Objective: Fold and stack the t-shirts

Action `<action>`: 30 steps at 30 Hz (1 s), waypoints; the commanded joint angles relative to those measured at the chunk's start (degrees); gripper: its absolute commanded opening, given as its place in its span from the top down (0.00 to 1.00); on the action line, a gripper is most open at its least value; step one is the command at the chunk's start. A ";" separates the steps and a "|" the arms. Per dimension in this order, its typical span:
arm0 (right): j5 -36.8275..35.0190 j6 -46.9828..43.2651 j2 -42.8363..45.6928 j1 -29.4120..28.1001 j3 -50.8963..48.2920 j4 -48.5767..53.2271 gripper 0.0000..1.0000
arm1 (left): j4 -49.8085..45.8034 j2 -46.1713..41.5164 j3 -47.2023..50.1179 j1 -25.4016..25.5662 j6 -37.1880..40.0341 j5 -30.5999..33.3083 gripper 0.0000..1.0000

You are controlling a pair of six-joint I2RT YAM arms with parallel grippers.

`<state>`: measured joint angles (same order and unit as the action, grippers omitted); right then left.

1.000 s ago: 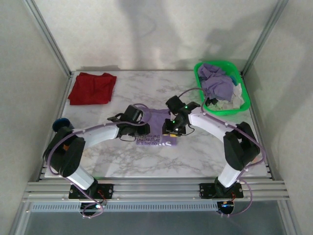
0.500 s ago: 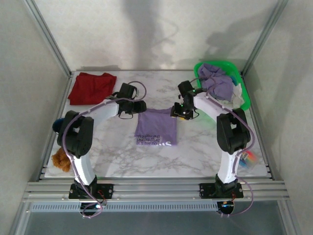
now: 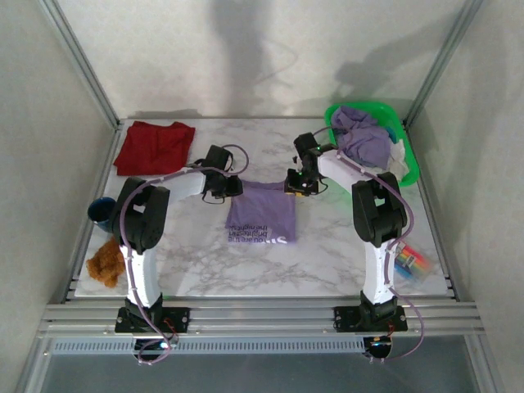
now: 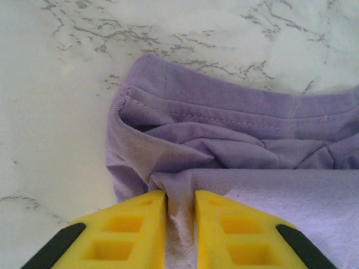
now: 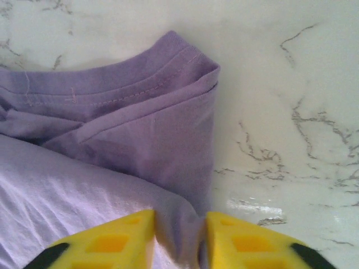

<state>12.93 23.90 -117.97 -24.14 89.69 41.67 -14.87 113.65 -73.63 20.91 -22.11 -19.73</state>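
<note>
A lettered lavender t-shirt lies flat near the middle of the marble table, its white print at the hem edge closest to the arm bases. The left gripper sits at this shirt's far-left corner. In the left wrist view, the left gripper has its yellow fingers closing on a raised fold of the purple cloth just inside the stitched collar seam. The right gripper sits at the shirt's far-right corner. In the right wrist view, the right gripper is likewise closing on a ridge of the fabric, beside the folded stitched edge. Well to the far left of the shirt a dark red t-shirt lies loosely folded at the table's corner. To the shirt's far right stands a green basket holding crumpled lavender tees and some pale cloth. Left of the shirt, at the table's edge, are a dark blue round thing and, nearer the bases, a brown fuzzy toy. A small multicoloured object lies to the shirt's near right.
</note>
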 commanded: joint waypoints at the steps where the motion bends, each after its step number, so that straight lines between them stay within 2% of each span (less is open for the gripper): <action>1: 1.95 -0.24 1.57 0.30 0.46 1.11 0.84 | 0.91 -0.14 -0.99 0.19 0.04 0.12 0.86; 5: 2.48 -0.08 4.36 0.15 -0.35 2.22 1.00 | -0.79 -3.44 -0.58 0.11 -0.09 1.15 0.96; 14: 4.02 1.41 11.87 -0.81 -2.19 4.40 1.00 | -5.62 -11.24 0.24 -0.05 -0.38 2.24 1.00; 30: 4.23 -0.32 14.23 -1.52 -2.89 2.02 1.00 | -5.22 -9.19 -3.52 -1.21 -0.08 -1.50 1.00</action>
<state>16.71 24.62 -105.73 -25.23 87.88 44.40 -20.25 103.22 -74.67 20.56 -22.26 -20.05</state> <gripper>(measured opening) 0.050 0.047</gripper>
